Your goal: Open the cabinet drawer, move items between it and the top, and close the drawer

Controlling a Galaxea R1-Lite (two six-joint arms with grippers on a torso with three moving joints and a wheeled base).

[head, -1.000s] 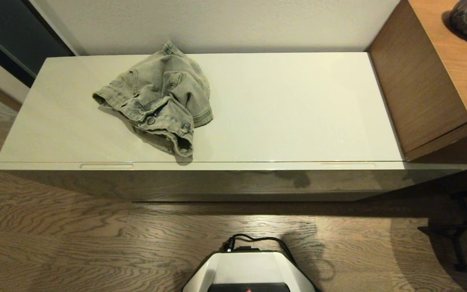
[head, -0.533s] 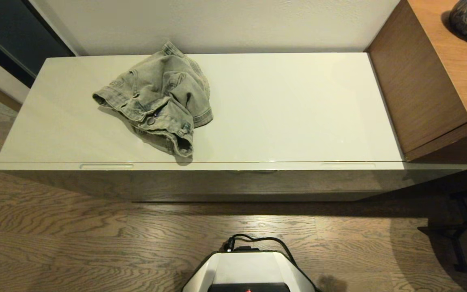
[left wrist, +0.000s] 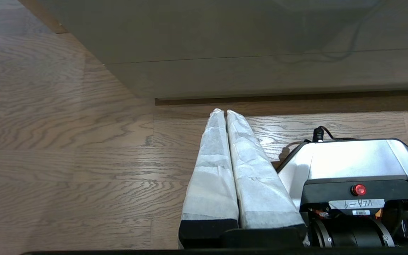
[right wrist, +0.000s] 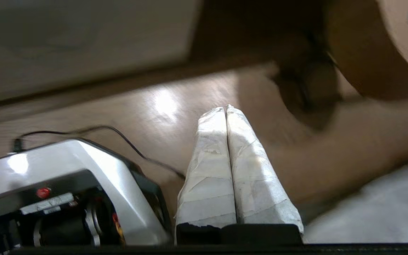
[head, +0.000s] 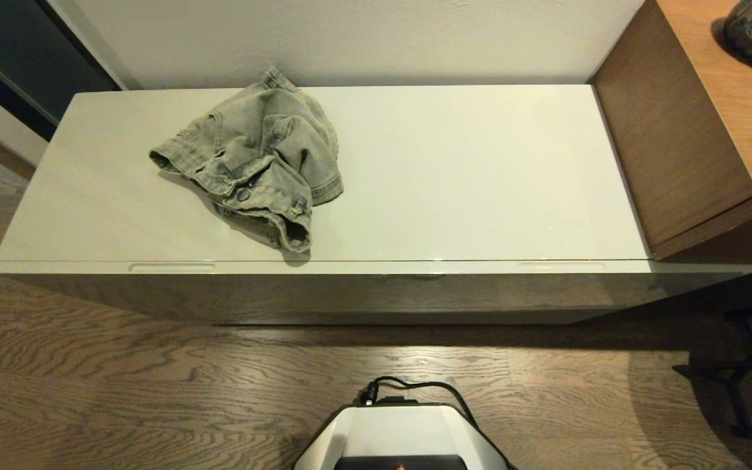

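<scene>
From the head view neither arm shows. The denim garment [head: 255, 156] lies crumpled on the left half of the top [head: 467, 176], its metal button facing up; the cabinet drawer [head: 376, 290] beneath is pushed in, its front in shadow. The left claw [left wrist: 224, 112] hangs low over the wood floor [left wrist: 66, 148] beside the robot base [left wrist: 352, 159], fingers pressed together, empty, well away from the garment. A label on the base has the letters "VLA" on it. The right claw [right wrist: 225, 109], likewise closed and empty, sits over blurred floor near the brown desk [head: 728, 117].
</scene>
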